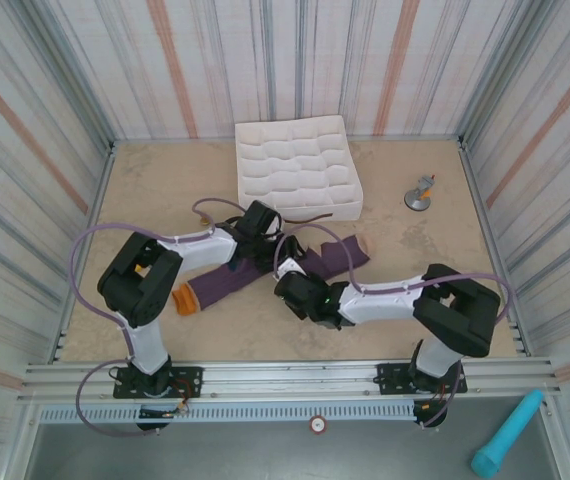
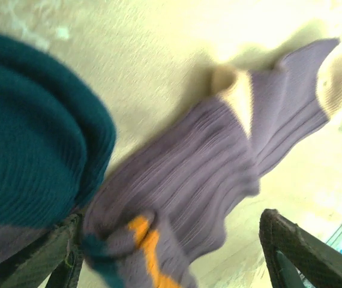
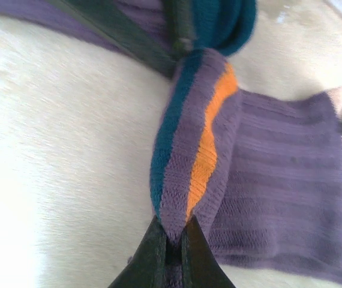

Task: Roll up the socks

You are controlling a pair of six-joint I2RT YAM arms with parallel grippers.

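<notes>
**Top view.** The socks [image 1: 227,282] lie together mid-desk [image 1: 145,200]. Their long axis runs from the orange toe at near left to the tan-edged cuff at far right. The left pincer [image 1: 257,222] stands over the far side of their middle, and the right pincer [image 1: 290,278] meets them from the near side. Both arms are at the work, the right one closer on. A white box [image 1: 300,165] sits just beyond the left pincer, and a small metal piece [image 1: 420,193] lies well apart at far right. Striped walls close three sides, so room is ample near and left but tight toward the box.

**Left wrist view.** The left pincer [image 2: 171,231] is wide and holds nothing. Purple sock [image 2: 213,174] runs away from it toward the tan-edged cuff, and a teal heel [image 2: 33,138] bulks at left.

**Right wrist view.** The right pincer [image 3: 172,246] is closed tight on a raised fold of sock [image 3: 195,144] showing teal and orange bands. The fold's axis runs straight away from the jaws.

**Judgement.** Rolling would proceed along the long axis. The desk is pale, smooth and matte.
</notes>
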